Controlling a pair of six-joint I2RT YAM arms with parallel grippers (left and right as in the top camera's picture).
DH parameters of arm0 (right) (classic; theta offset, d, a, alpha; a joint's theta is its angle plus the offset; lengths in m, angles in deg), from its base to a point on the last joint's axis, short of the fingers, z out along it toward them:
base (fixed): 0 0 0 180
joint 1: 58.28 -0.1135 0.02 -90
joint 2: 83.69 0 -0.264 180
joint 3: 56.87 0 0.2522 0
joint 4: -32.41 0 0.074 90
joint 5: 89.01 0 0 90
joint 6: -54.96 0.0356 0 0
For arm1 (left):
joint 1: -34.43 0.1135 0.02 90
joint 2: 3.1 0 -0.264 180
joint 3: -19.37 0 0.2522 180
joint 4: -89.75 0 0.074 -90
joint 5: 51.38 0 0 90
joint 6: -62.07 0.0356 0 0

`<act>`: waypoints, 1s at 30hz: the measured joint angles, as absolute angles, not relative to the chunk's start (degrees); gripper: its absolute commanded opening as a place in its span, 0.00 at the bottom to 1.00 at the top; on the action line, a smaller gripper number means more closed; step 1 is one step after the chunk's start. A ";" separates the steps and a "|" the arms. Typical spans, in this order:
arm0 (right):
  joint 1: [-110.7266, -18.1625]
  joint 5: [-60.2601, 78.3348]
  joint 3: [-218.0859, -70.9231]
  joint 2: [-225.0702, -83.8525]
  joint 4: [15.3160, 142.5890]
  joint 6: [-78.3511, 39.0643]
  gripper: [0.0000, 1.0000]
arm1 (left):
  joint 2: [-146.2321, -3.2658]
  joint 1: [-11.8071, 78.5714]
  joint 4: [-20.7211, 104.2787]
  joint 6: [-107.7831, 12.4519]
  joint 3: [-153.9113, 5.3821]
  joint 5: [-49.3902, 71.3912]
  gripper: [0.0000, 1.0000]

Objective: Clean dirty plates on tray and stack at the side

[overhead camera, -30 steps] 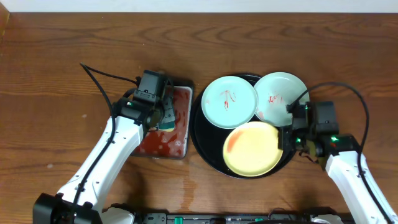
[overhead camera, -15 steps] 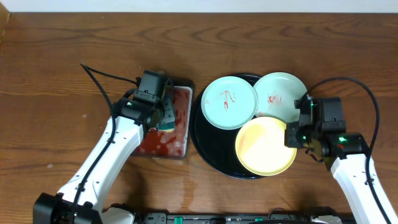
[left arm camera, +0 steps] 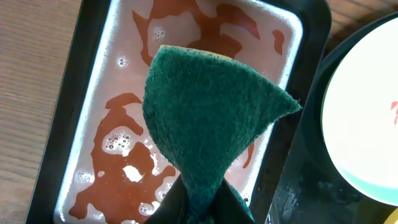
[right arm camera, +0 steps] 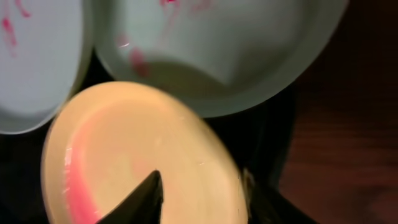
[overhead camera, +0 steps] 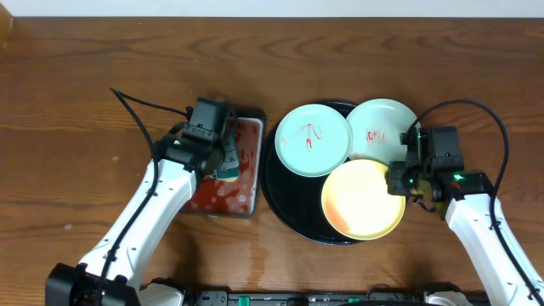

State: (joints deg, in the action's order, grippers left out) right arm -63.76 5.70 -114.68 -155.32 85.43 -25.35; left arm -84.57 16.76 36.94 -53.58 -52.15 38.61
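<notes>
Cam overhead: pale yellow round plate (overhead camera: 361,200) sits on the right of the glossy black round tray (overhead camera: 280,204), two red-smeared mint-green plates (overhead camera: 313,138) just behind it. Left wrist: my left pincer (left arm camera: 202,202) is clamped on a dark green sponge (left arm camera: 208,118) over the metal pan (left arm camera: 93,81) of red liquid. Right wrist: my right pincer (right arm camera: 199,196) is opening at the yellow plate's edge.

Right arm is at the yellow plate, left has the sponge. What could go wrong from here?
1. The right fingers are opening at the yellow plate's rim; it may tilt or slip out.
2. It lies by the right mint plate, which overhangs the tray; moving it might shove that plate off.
3. The sponge may drip red once it leaves the pan.
</notes>
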 measured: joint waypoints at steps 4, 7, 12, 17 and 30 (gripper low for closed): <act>-63.76 1.66 -114.68 -155.59 85.52 -25.24 0.42 | -84.57 16.76 36.94 -53.58 -52.15 38.61 0.08; -63.76 1.35 -114.68 -157.05 86.18 -25.24 0.41 | -84.57 16.76 36.94 -53.58 -52.15 38.61 0.08; -63.76 1.38 -114.68 -161.25 88.10 -25.15 0.33 | -84.57 16.76 36.92 -53.58 -52.15 38.61 0.08; -63.76 1.88 -114.68 -164.29 88.76 -25.17 0.09 | -84.57 16.76 36.94 -53.58 -52.15 38.61 0.08; -63.76 4.90 -114.70 -164.59 90.64 -25.46 0.01 | -84.57 16.76 36.94 -53.58 -52.15 38.61 0.08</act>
State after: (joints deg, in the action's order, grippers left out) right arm -63.76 4.90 -114.70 -164.59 90.64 -25.46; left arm -84.57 16.76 36.94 -53.58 -52.15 38.61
